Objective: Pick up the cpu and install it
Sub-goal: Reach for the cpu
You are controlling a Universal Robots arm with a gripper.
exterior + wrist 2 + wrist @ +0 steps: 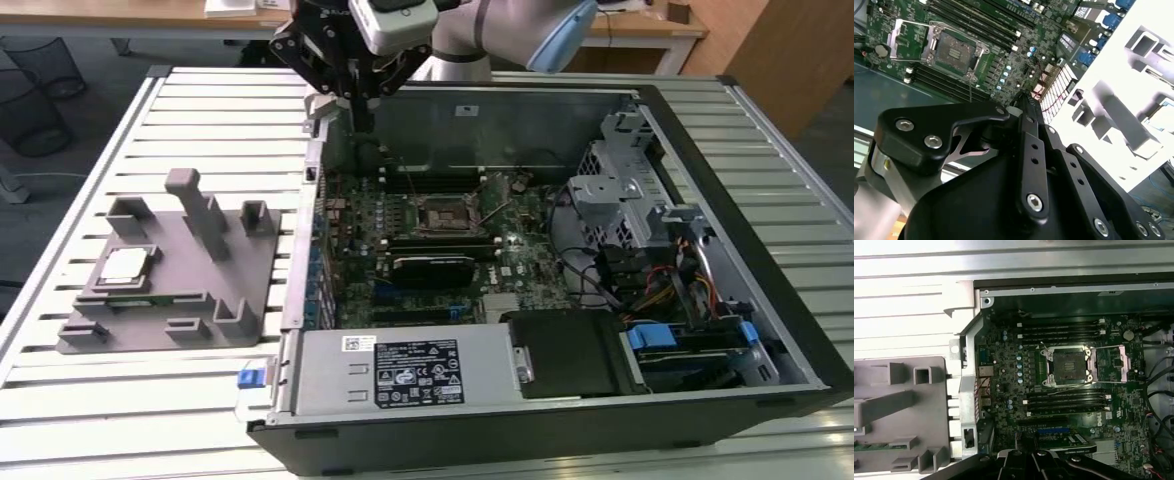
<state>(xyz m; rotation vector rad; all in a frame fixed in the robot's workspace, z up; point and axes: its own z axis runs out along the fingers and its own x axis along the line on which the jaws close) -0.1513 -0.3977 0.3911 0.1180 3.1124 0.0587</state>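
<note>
a slatted white surface [134, 400] carries an open computer case [767, 250] lying on its side, so its inside faces up and can be reached from above. over the far edge of the case hangs a robot arm [521, 30], pale grey with a blue joint cover. on the exterior view's left, just beside the case, sits a grey plastic fixture [200, 290] with raised posts and pockets, which looks built to keep parts in fixed places for picking. a green motherboard [400, 200] lines the floor of the case. near its middle is the dark square socket [445, 213], and in the first wrist view its metal frame [1116, 362] is swung open to one side, leaving the socket [1069, 365] bare, most likely so a chip can be dropped in. the black claw [360, 118] points straight down above the case wall nearest the fixture, its fingers apparently pressed together and pinching nothing. the cpu [123, 265], a small flat square with a pale metal top, lies in a pocket of the fixture, well apart from the claw and not yet picked up.
</note>
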